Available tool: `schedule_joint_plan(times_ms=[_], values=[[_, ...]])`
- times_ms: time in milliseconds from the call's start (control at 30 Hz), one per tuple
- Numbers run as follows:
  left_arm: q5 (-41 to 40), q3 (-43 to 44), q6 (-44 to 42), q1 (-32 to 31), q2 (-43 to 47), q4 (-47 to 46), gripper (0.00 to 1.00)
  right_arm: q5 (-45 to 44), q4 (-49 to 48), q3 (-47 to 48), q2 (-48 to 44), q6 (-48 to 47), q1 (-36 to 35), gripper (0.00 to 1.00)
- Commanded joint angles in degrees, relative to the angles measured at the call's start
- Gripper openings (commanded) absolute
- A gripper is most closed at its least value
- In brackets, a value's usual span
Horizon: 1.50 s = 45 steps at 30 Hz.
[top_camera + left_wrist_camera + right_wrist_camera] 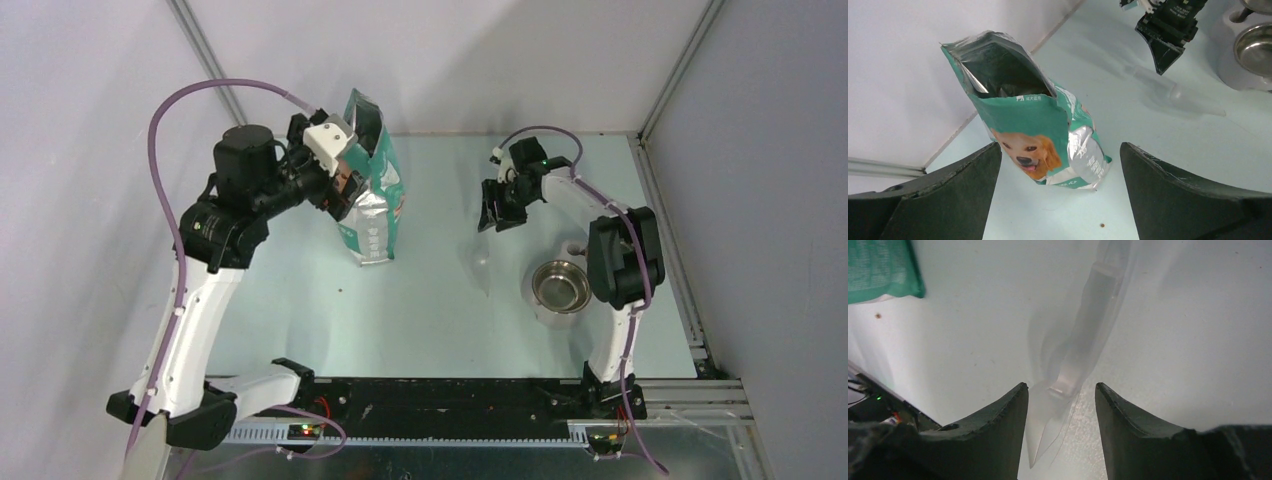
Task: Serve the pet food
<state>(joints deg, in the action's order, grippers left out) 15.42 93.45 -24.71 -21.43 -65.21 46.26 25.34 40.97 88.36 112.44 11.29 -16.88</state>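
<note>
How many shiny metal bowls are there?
2. One bowl sits at the right of the table, beside the right arm. A second bowl just beyond it peeks into the left wrist view. From above, that arm hides it.

Scoop [1083, 340] blurry; bag [1038, 130] int. dark

Teal dog-face bag [1033, 120], brown kibble [1102, 225], silver bowl [560, 285]

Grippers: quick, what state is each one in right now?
Left gripper: open, empty, facing the bag.
Right gripper: open over the clear scoop, not gripping it.
</note>
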Motion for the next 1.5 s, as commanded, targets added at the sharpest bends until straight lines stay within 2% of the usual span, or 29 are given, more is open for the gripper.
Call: schedule_joint_plan(times_ms=[0, 233, 333, 433, 533, 733, 833, 900, 1000, 1100, 1167, 1233, 1467], values=[[-1.2, 1.1, -2.9, -0.5, 2.8, -0.4, 0.96, -6.2, -1.1, 2.5, 2.4, 1.9, -1.8, 0.54], [-2.5, 4.0, -1.8, -1.9, 1.1, -0.9, 0.96, -7.8, -1.1, 2.8, 4.0, 2.6, -3.6, 0.53], [-6.2, 7.5, 0.0, -5.5, -1.1, -1.2, 0.96, -6.7, -0.9, 3.7, 2.4, 3.7, -2.3, 0.55], [-10.5, 13.7, 0.8, -10.2, -5.6, 2.7, 0.95, -4.7, -1.0, 4.9, -1.8, 3.2, 1.1, 0.61], [-10.2, 20.0, 3.5, -14.8, -11.4, 4.5, 0.94, -3.4, -0.5, 4.7, -5.7, 3.0, 3.8, 0.63], [-9.7, 24.6, 11.4, -19.5, -19.9, 3.4, 0.89, -1.5, -1.0, 1.7, -17.4, 7.3, 13.2, 0.63], [-5.0, 26.0, 14.5, -21.4, -25.6, 4.7, 0.87, -1.8, -1.5, 5.2, -20.8, 8.7, 17.8, 0.63], [-4.7, 26.5, 15.5, -24.0, -28.5, 4.8, 0.86, -4.7, -1.5, 7.6, -23.1, 7.4, 19.5, 0.64], [-11.4, 25.5, 17.3, -30.6, -32.4, 3.5, 0.86, -9.0, -3.9, 7.6, -27.5, 6.2, 20.8, 0.67], [-29.5, 24.7, 21.9, -35.0, -38.7, 1.9, 0.89, -9.9, -8.1, 3.7, -32.5, 9.8, 22.5, 0.68], [-38.6, 24.3, 26.4, -36.4, -41.9, 0.8, 0.93, -8.6, -9.1, 1.3, -34.7, 13.0, 23.7, 0.67], [-41.6, 24.0, 30.3, -36.6, -44.3, -0.1, 0.99, -6.7, -9.1, -0.4, -36.2, 14.5, 24.6, 0.66], [-35.9, 23.6, 36.1, -36.8, -51.3, 0.6, 0.94, -5.0, -10.7, -3.7, -37.9, 16.4, 26.0, 0.64]])
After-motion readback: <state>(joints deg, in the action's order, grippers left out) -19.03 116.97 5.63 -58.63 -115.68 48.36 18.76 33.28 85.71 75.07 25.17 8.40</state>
